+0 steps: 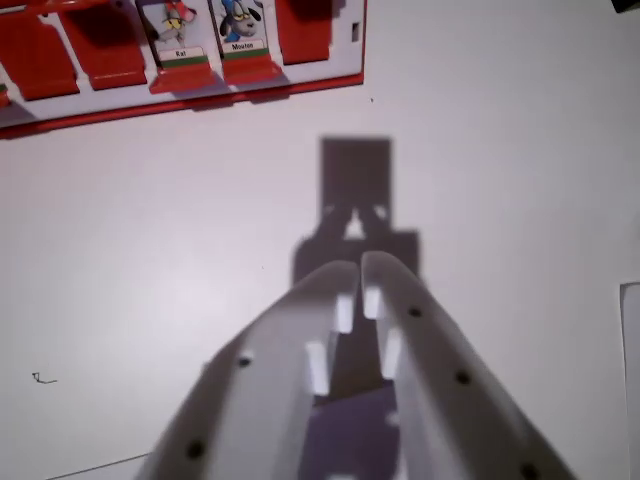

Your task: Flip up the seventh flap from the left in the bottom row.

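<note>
Red plastic fills the top left of the wrist view: a game board [180, 95] with a row of flaps lying on a white table [500, 150]. Two flaps stand raised, showing cartoon character cards, one labelled something like "Kat" [178, 30] and the next "Mouton" [241, 25]. The flaps on either side of them, such as the one just to the wrist view's right [305, 30], lie flat and show only red. The board is cut off by the frame, so I cannot tell which flap is the seventh.

The white gripper [358, 268] hangs over bare table, well apart from the board and below it in the view. Its two fingertips sit almost together, nearly touching at the tip, and nothing is held between them. Its dark shadow [355, 200] falls on the table just ahead.
</note>
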You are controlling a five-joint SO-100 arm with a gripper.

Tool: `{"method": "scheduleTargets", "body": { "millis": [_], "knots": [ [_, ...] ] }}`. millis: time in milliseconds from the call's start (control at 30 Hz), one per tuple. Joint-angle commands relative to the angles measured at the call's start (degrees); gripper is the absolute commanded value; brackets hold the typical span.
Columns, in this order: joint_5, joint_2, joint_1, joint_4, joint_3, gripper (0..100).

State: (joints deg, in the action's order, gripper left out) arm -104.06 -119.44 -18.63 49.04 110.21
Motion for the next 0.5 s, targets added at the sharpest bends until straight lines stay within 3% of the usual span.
{"method": "scheduleTargets", "body": {
  "millis": [0,467],
  "knots": [
    [-0.88,-0.88,-0.88,-5.45,0.79,0],
    [-1.58,5.36,-2.46,-14.77,4.83,0]
  ]
}}
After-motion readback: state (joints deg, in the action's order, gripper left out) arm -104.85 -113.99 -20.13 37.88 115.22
